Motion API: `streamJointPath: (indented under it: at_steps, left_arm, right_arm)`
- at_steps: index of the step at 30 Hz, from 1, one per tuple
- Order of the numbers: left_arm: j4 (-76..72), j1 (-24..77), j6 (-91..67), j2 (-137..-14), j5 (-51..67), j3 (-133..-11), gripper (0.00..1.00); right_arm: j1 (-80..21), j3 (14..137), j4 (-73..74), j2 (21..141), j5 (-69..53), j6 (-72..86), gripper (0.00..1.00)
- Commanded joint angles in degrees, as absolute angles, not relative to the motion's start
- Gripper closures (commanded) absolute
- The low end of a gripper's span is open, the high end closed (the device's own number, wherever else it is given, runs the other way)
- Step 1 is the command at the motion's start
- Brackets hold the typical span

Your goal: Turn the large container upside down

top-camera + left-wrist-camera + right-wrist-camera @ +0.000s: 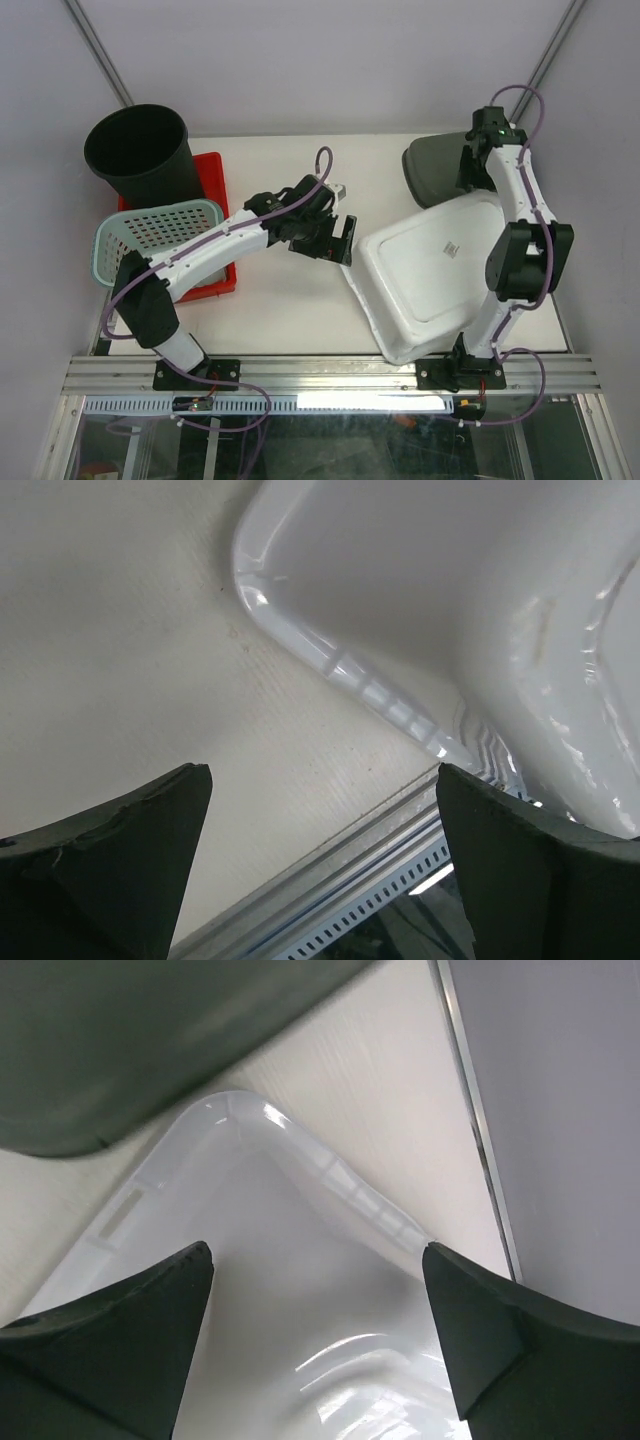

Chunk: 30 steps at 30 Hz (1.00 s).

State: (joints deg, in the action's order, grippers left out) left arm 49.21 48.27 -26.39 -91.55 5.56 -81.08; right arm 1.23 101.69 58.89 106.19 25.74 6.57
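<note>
The large container (pixel 430 270) is a white plastic tub lying on the right half of the table, its flat labelled base facing up and its rim down. My left gripper (pixel 335 240) hovers open just left of the tub's left corner, with nothing between its fingers. The left wrist view shows that rounded corner of the container (pixel 500 600) beyond the open left gripper (pixel 320 775). My right gripper (pixel 472 168) stands open above the tub's far edge and holds nothing. Between the fingers of the right gripper (pixel 318 1250) in the wrist view, the container (pixel 280 1290) shows.
A dark grey tub (pixel 430 170) lies at the back right, touching the white one; it fills the top of the right wrist view (pixel 130 1040). At the left stand a black bucket (pixel 140 155), a red tray (pixel 215 230) and a teal basket (pixel 150 235). A metal rail (pixel 330 372) edges the front.
</note>
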Motion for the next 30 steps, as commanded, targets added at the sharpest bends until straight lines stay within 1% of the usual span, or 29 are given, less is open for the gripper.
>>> streamJointPath:
  at_steps: [1, 5, 9, 14, 17, 21, 23, 27, 30]
  left_arm:
    - [41.78, 48.02, -26.45, -94.48, 10.07, -82.41, 0.01]
    - [41.41, 48.02, -24.87, -98.89, 11.32, -87.70, 0.01]
    - [41.46, 48.00, -24.18, -102.01, 13.56, -92.27, 0.01]
    - [41.75, 48.03, -25.11, -100.20, 15.00, -89.26, 0.01]
    - [41.82, 48.01, -25.39, -99.12, 17.62, -86.85, 0.01]
    - [43.01, 48.04, -26.91, -99.55, 19.95, -85.52, 0.01]
    - [41.89, 48.10, -26.90, -100.69, 20.47, -85.73, 0.01]
    - [37.98, 48.62, -27.28, -107.30, 27.39, -92.44, 0.01]
    - [34.92, 50.26, -27.98, -113.40, 32.48, -100.51, 0.01]
  right_arm:
    - [4.26, 93.32, 59.80, 93.99, 27.34, 8.05, 0.10]
    - [5.40, 89.53, 61.46, 88.51, 30.01, 10.26, 0.10]
    - [5.98, 89.16, 61.73, 84.55, 29.38, 11.93, 0.09]
    - [6.14, 90.89, 59.74, 79.28, 21.36, 13.23, 0.09]
    - [6.09, 89.94, 57.31, 75.52, 16.74, 14.93, 0.09]
    - [6.01, 86.15, 53.54, 69.39, 12.10, 17.28, 0.09]
    - [6.00, 82.27, 50.59, 65.18, 9.96, 19.83, 0.09]
    - [6.02, 75.78, 45.99, 57.67, 4.88, 24.88, 0.09]
    - [6.05, 76.17, 46.79, 55.72, 3.35, 26.58, 0.10]
